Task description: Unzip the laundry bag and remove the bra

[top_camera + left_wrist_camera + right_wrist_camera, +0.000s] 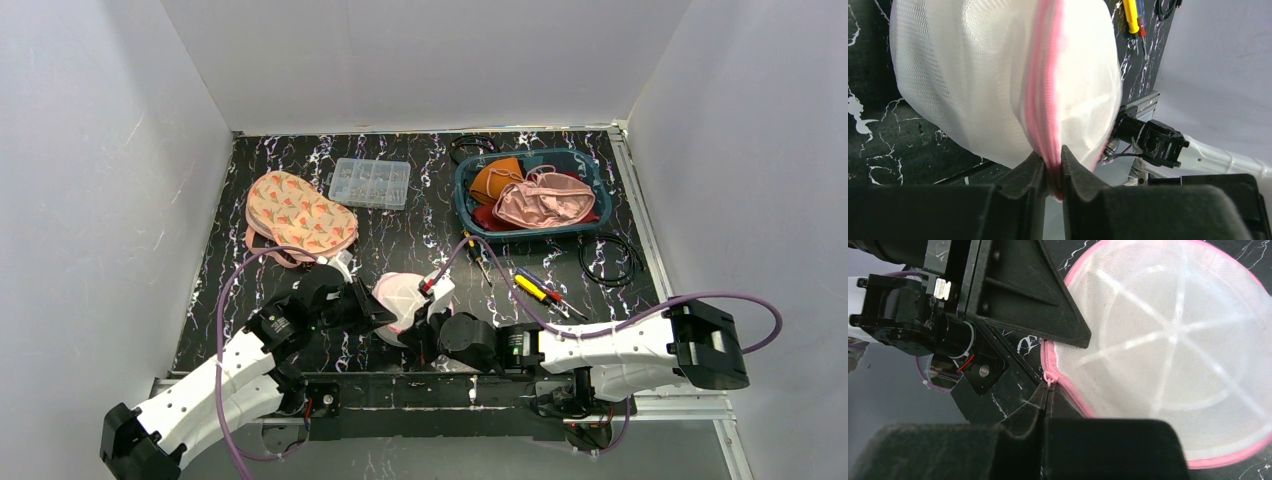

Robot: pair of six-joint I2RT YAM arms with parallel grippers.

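From above, a black table point(420, 235) veined with white fills a booth of plain pale walls point(420, 60), with a metal rail along its right and near edges. The white mesh laundry bag point(403, 297) sits near the front edge at the middle, with an arm closing on it from each side. Further back lie a patterned fabric piece point(300, 212), a clear organiser box point(370, 183) and a teal basket point(462, 200) heaped with orange and pink garments. Three screwdrivers point(537, 289) lie to the right of the bag.

In the left wrist view, the left gripper point(1052, 167) pinches the bag's pink zip seam point(1045, 90) between its dark fingertips. The mesh bulges up above them, with the marbled table behind and a grey wall to the right.

In the right wrist view, the right gripper point(1048, 397) has its fingers pressed together on the small pink zip pull point(1049, 380) at the bag's rim. The bag lies flat on the table to the right, and the mesh hides its contents.
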